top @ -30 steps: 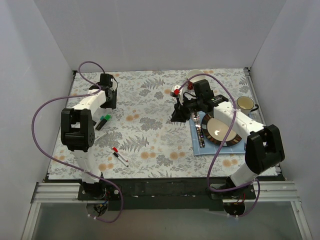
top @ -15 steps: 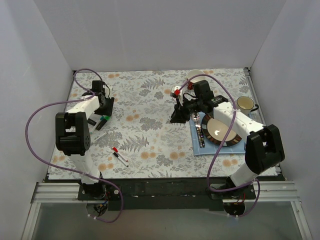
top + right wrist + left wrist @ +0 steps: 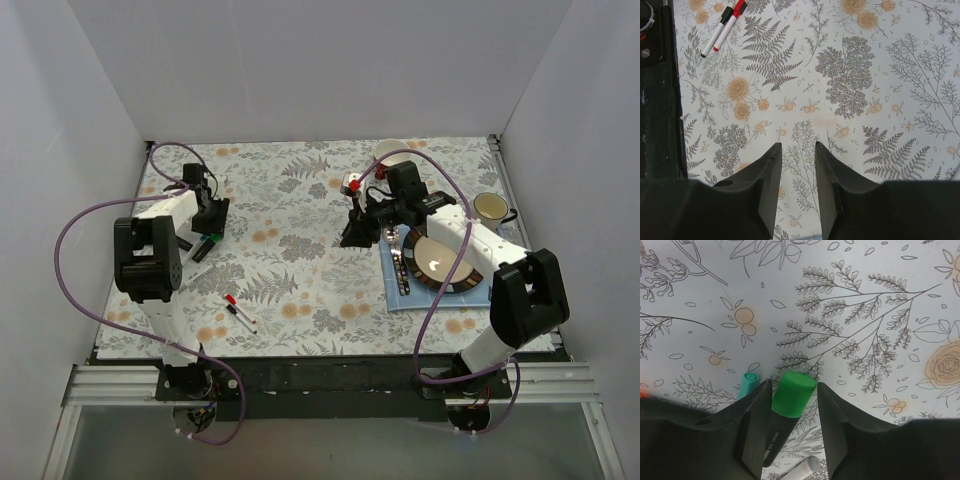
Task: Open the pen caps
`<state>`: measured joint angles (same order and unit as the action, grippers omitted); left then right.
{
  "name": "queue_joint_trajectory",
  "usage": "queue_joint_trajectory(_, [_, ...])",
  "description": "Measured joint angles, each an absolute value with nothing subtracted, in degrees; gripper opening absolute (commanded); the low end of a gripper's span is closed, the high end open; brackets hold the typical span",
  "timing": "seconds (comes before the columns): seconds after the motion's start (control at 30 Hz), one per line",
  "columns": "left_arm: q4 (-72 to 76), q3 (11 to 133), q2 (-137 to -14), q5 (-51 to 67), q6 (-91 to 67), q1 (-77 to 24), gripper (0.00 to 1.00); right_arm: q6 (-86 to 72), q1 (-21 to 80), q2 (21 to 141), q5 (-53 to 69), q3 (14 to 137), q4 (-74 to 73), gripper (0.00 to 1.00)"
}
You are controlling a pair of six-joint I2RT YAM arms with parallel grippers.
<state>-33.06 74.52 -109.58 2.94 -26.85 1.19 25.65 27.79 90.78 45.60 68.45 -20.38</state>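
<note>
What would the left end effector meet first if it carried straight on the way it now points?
The green-capped marker already lying between the left end effector fingers; past it, probably just the floral tablecloth, though depth is unclear.

Plain white walls (image 3: 300, 70) around a floral-patterned table (image 3: 290, 200), evenly lit.

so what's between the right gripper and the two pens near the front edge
Only bare floral cloth. In the right wrist view nothing lies between the empty right gripper and the red-capped and black-capped pens, which are at the top left.
</note>
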Motion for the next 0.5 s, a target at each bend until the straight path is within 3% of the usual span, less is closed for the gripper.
queue_joint_trajectory(0.33, [-33.17, 74.5, -110.37, 4.45, -27.31, 2.09, 0.39, 25.65, 27.79, 90.8, 45.63, 68.45, -20.38, 0.41])
queue_joint_trajectory(0.5, [-32.47, 74.17, -110.34, 4.49, -28.62, 2.09, 0.3, 25.65, 27.79, 90.8, 45.74, 68.47, -20.38, 0.41])
